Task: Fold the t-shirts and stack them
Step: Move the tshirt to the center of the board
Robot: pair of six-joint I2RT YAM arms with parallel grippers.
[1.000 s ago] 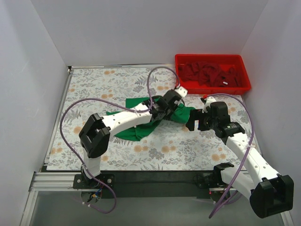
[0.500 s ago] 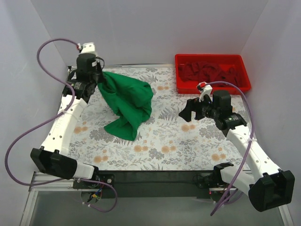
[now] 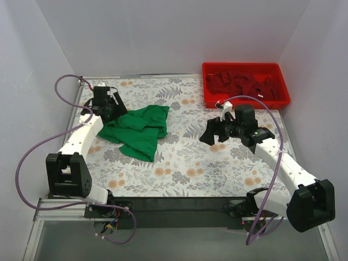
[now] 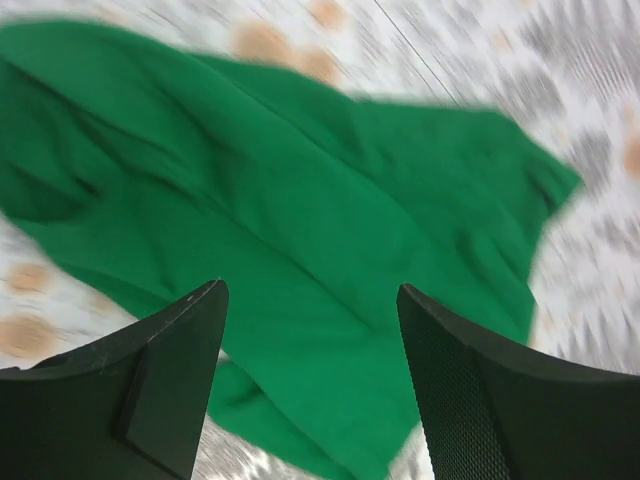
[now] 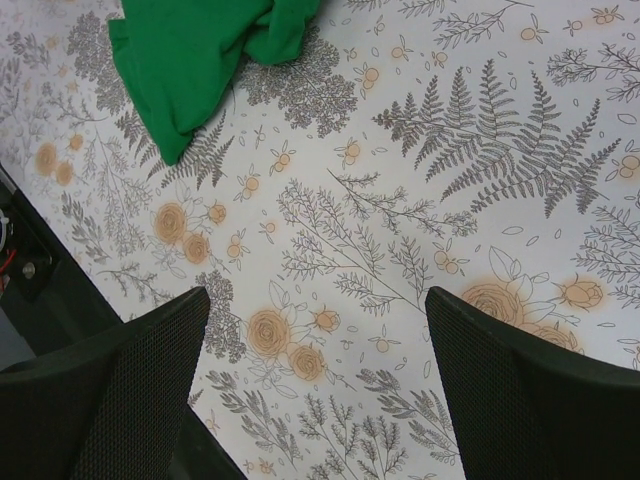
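A bright green t-shirt lies crumpled on the flowered table, left of centre; it fills most of the left wrist view and shows at the top left of the right wrist view. My left gripper hovers at the shirt's far left edge, open, nothing between its fingers. Several dark red t-shirts lie heaped in the red bin. My right gripper hangs open over bare table to the right of the green shirt, with only tablecloth between its fingers.
The red plastic bin stands at the back right corner. White walls close in the table on three sides. The table's dark front edge shows at the left of the right wrist view.
My left gripper has opened and let the green t-shirt drop; the shirt, lifted half a second ago, now lies on the table. The right gripper has drifted slightly left.
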